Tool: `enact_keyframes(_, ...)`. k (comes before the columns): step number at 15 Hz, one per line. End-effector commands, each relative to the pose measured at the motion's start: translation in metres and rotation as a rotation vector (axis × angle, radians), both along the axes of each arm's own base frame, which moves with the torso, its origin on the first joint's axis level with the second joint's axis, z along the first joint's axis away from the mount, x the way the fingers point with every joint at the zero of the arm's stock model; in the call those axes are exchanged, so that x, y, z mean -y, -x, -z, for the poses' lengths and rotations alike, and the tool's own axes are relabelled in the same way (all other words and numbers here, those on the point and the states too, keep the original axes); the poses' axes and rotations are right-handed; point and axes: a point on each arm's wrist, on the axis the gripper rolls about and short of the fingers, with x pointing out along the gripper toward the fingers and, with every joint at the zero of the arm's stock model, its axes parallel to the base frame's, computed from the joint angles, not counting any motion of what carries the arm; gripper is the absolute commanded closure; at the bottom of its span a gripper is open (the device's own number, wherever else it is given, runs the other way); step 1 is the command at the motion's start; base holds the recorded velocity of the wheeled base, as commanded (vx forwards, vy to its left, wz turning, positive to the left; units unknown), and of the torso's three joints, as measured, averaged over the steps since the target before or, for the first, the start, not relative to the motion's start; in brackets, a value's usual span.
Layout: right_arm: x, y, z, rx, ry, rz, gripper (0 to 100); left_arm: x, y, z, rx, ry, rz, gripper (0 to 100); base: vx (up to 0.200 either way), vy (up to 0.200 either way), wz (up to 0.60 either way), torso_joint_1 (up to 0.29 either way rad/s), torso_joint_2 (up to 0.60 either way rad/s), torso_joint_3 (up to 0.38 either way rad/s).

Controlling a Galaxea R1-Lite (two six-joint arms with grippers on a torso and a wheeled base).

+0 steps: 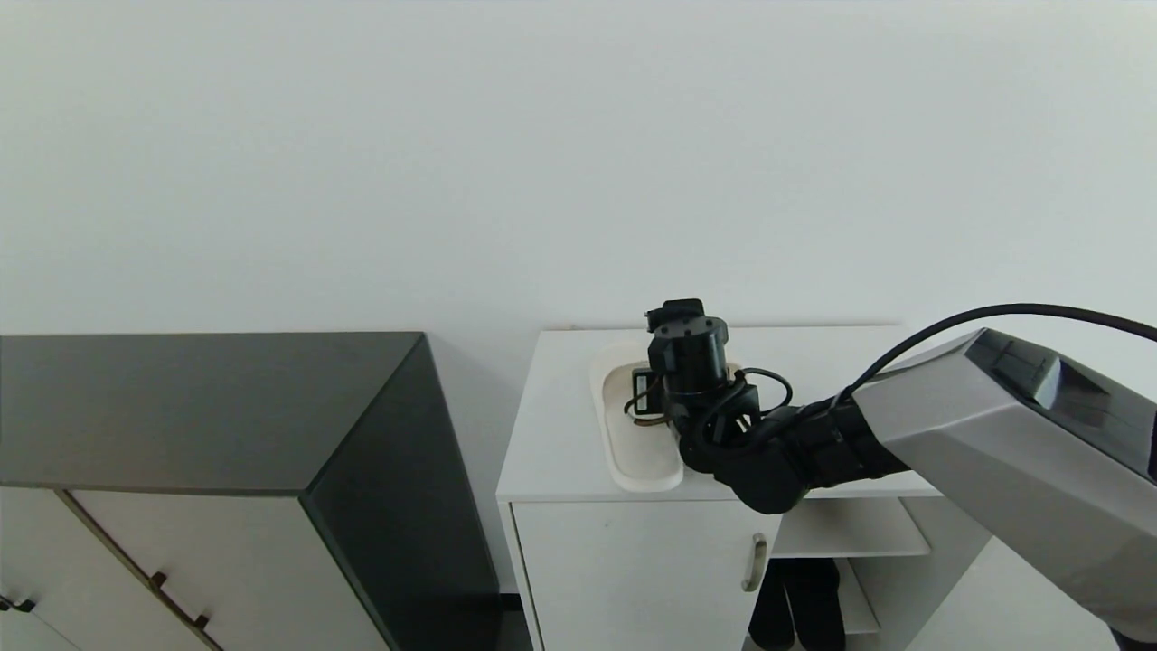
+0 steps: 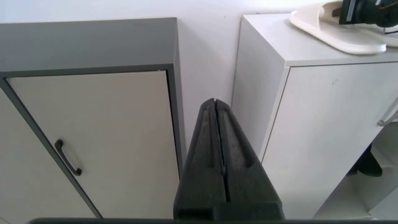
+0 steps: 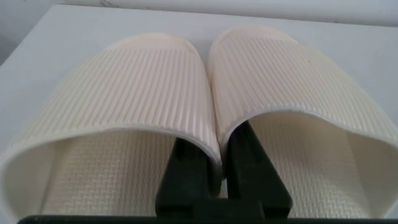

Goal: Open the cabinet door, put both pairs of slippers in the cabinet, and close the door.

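A pair of cream slippers (image 3: 155, 87) lies side by side on the white cabinet's top (image 1: 560, 425). My right gripper (image 3: 214, 158) has one finger inside each slipper and is shut on their two touching inner walls. From the head, the right gripper (image 1: 653, 405) sits over the cream slippers (image 1: 633, 452). A black pair of slippers (image 1: 795, 610) stands at the bottom of the cabinet's uncovered right side. The white door (image 1: 633, 570) with its handle (image 1: 755, 561) covers the left side. My left gripper (image 2: 215, 109) is shut on nothing, low down, in front of the gap between the two cabinets.
A dark grey cabinet (image 1: 208, 407) with pale doors and a black handle (image 2: 68, 157) stands to the left of the white one. A white shelf (image 1: 850, 529) shows in the uncovered side. A plain wall rises behind.
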Motion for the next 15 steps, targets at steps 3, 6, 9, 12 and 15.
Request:
enact_keyframes(3,0.004,0.045,-0.027,0.001,-0.002,-0.06,100,0.0,0.0,0.0,-0.002,0.0,0.0,100,0.0,0.0,0.0,0.0,0.0,0.0)
enact_keyframes(6,0.019,0.082,-0.041,-0.012,0.007,-0.101,100,0.0,0.0,0.0,-0.002,0.0,0.0,100,0.0,0.0,0.0,0.0,0.0,0.0)
enact_keyframes(9,0.039,0.116,-0.045,-0.039,0.025,-0.137,100,0.0,0.0,0.0,-0.002,-0.002,0.0,100,0.0,0.0,0.0,0.0,0.0,0.0)
enact_keyframes(12,0.057,0.135,-0.038,-0.058,0.029,-0.163,100,0.0,0.0,0.0,-0.002,-0.002,0.0,100,0.0,0.0,0.0,0.0,0.0,0.0)
enact_keyframes(15,0.059,0.136,-0.032,-0.075,0.039,-0.164,100,0.0,0.0,0.0,-0.002,-0.002,0.002,100,0.0,0.0,0.0,0.0,0.0,0.0)
